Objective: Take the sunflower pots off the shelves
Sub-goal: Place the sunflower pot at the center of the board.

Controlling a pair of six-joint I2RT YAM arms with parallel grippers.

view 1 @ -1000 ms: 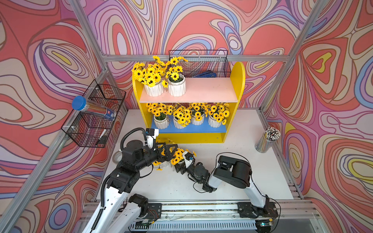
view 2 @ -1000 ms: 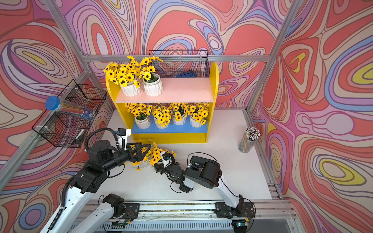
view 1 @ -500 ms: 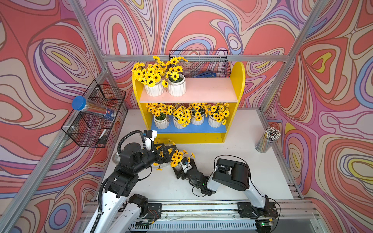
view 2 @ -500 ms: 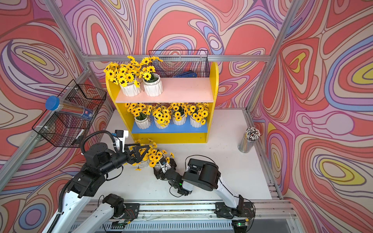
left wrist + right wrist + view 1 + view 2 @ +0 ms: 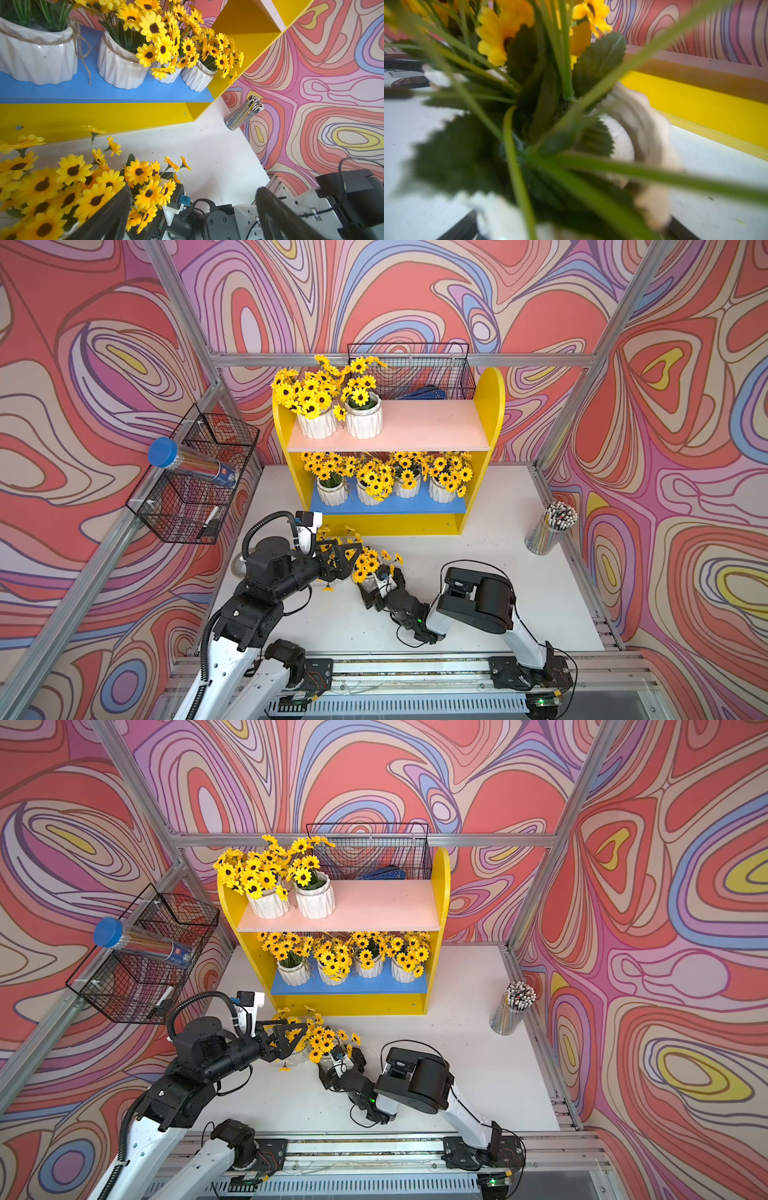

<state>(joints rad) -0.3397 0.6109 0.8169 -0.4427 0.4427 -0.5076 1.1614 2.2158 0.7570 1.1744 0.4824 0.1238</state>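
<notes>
The white table (image 5: 498, 572) carries the lot. Far middle, the shelves (image 5: 490, 406) stand on it. Up on the pink upper board (image 5: 432, 427), two sunflower pots sit side by side at the left end, one (image 5: 318, 425) and its neighbour (image 5: 364, 420). On the blue lower board (image 5: 390, 506) there are four in a row: (image 5: 331, 492), (image 5: 368, 495), (image 5: 406, 489), (image 5: 440, 491). Down on the table, near the shelves' left end, two more pots sit close together: (image 5: 297, 1056) and (image 5: 370, 580). Over at the right edge, well apart, stands a clear cup of pencils (image 5: 548, 531).
</notes>
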